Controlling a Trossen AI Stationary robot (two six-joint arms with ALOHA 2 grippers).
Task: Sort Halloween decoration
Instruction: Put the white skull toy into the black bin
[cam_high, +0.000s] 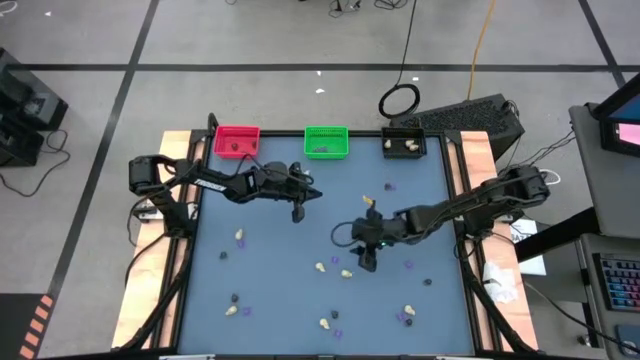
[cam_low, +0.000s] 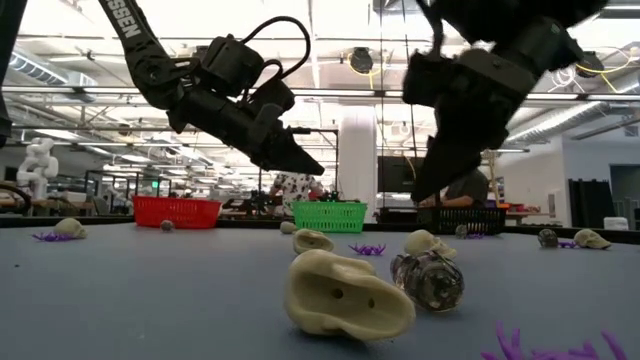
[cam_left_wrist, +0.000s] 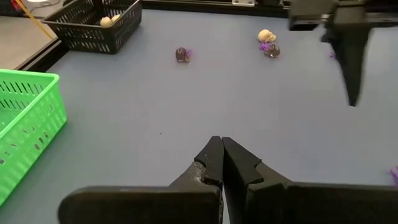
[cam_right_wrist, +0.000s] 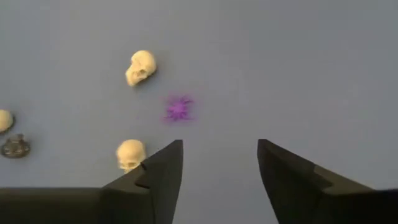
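- Blue-grey table mat (cam_high: 270, 270) carries the scattered Halloween decoration — cream-white skull lumps, dark grey-black lumps and flat purple spider bits — spread over its middle and near edge.
- Along the far edge stand three mesh bins: red rectangular plastic bin (cam_high: 237, 140), green rectangular plastic bin (cam_high: 327, 142), black rectangular plastic bin (cam_high: 404, 144). Red holds a dark lump, black holds cream lumps.
- Left gripper (cam_high: 298, 213) hangs above the mat just in front of the green bin; its jaws are clenched together, nothing between them (left wrist view).
- Right gripper (cam_right_wrist: 221, 165) is over the mat's middle, pointing down; jaws released and spread apart, holding nothing.
- Right wrist view: a flat purple spider (cam_right_wrist: 179, 109) lies on the mat just ahead of the gap between the fingers; cream skull (cam_right_wrist: 140, 67) beyond it, second cream skull (cam_right_wrist: 130, 154) beside one fingertip (cam_right_wrist: 165, 163) — contact cannot be told.
- Low view: a large cream skull (cam_low: 345, 296) lies on its side close to a dark grey lump (cam_low: 430, 278).
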